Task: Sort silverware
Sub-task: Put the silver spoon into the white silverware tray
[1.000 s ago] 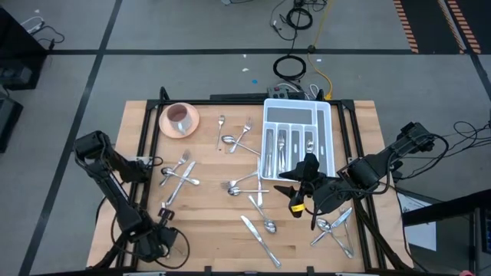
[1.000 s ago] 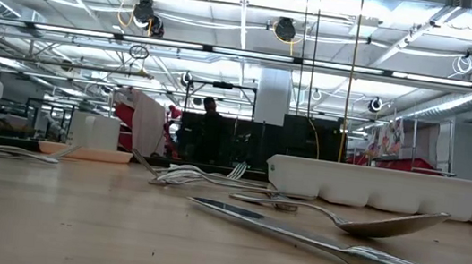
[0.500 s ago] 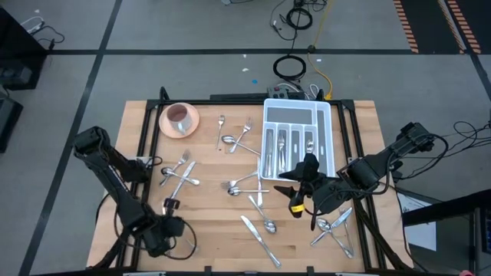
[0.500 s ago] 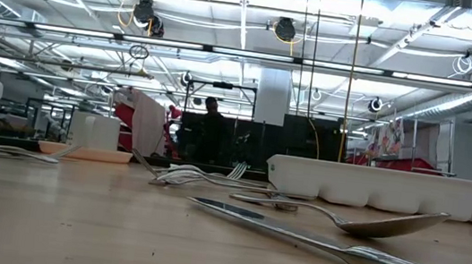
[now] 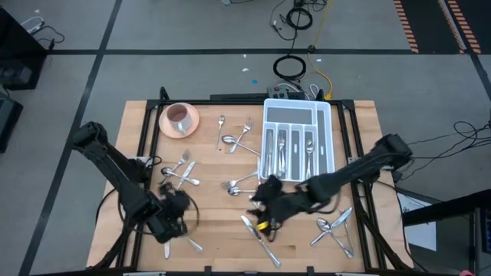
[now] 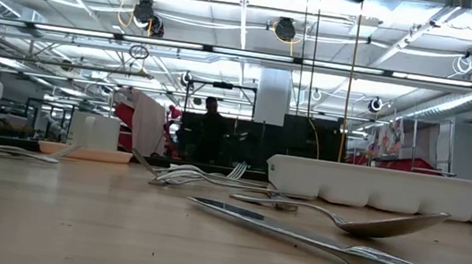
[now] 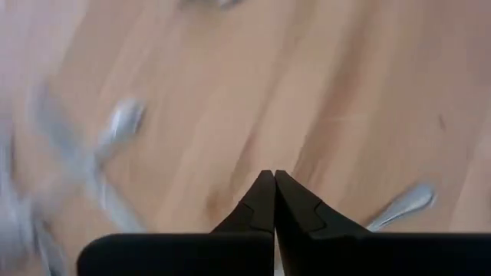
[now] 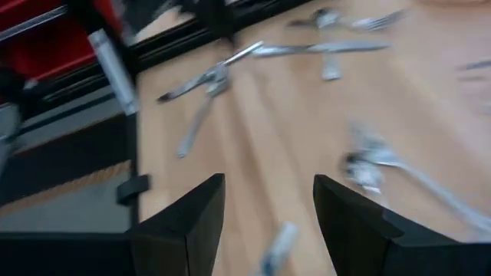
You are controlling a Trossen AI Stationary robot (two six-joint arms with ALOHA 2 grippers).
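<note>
Pale wood-grain table (image 5: 207, 230), slender shiny silverware (image 5: 257, 239)

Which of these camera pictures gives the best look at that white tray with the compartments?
The high view: it looks straight down into the white tray, showing its compartments and the silverware lying inside. The low view shows only its side wall. Neither wrist view shows it.

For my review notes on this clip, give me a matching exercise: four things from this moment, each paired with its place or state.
Things:
1. left hand
2. right hand
3. pink bowl
4. white tray

Places or states:
A. far side of the table, right of centre, with silverware in it
B. shut, holding nothing, over the near left part
C. far left corner
D. open, holding nothing, near the table's middle

Pairs: 1-B, 2-D, 3-C, 4-A
</note>
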